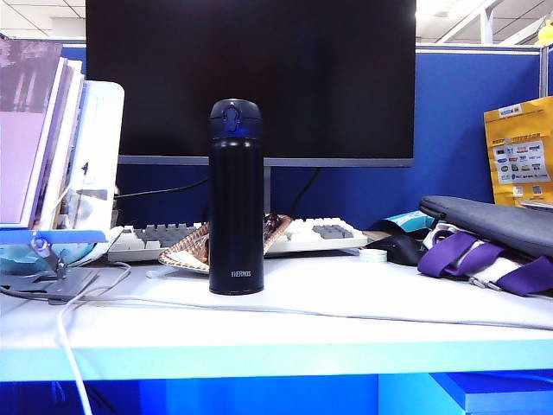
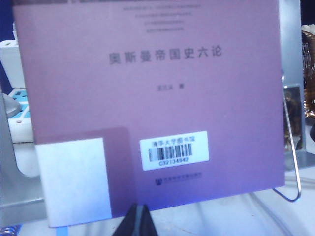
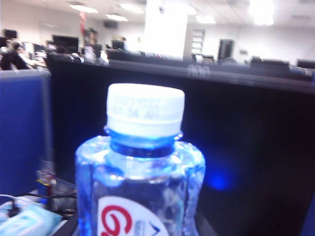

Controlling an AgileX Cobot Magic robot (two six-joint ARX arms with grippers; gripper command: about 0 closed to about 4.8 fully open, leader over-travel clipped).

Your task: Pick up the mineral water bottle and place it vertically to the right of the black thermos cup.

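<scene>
My right end effector out of frame, grip unverifiable, mineral water bottle [image 3: 140,167] upright, close before its camera, black thermos cup [image 1: 236,197] standing on worktop [image 1: 346,303], left end effector [image 2: 138,221] pressed together facing purple book [image 2: 147,98]

Thermos cup [image 1: 236,197]: matte black, small white lettering near base. Water bottle [image 3: 140,182]: clear, blue-tinted; white cap; white label, red-pink lettering. Book [image 2: 147,105]: mauve cover, white barcode sticker. Counter [image 1: 346,324]: white. Monitor [image 1: 251,78]: black. Strap [image 1: 471,259]: purple.
</scene>
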